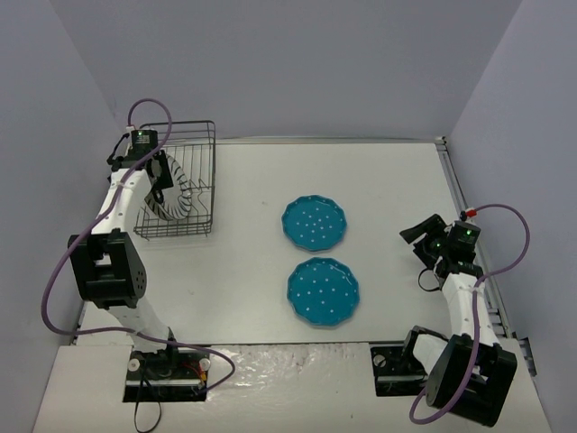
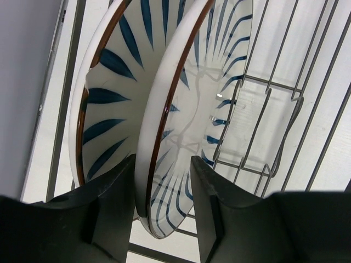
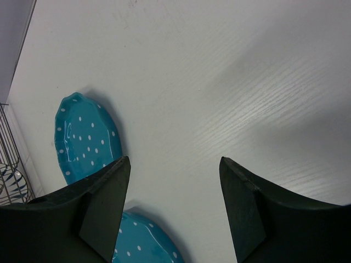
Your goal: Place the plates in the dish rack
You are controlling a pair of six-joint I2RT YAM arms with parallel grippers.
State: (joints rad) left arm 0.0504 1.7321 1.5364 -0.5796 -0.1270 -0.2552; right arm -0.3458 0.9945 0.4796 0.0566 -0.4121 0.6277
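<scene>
Two white plates with dark radial stripes stand on edge in the black wire dish rack [image 1: 200, 133] at the far left. In the left wrist view the nearer striped plate [image 2: 192, 98] leans beside the other one [image 2: 118, 93]. My left gripper [image 2: 163, 181] straddles the nearer plate's upper rim, open, with a gap showing at the right finger [image 2: 205, 186]. Two teal dotted plates [image 1: 314, 222] [image 1: 323, 290] lie flat mid-table. My right gripper [image 1: 416, 233] hovers open to their right, holding nothing; its view shows both teal plates [image 3: 85, 139] [image 3: 140, 241].
The rack's upright prongs [image 2: 269, 90] stand to the right of the striped plates. Grey walls enclose the table on three sides. The rack's corner [image 3: 8, 159] shows at the left edge of the right wrist view.
</scene>
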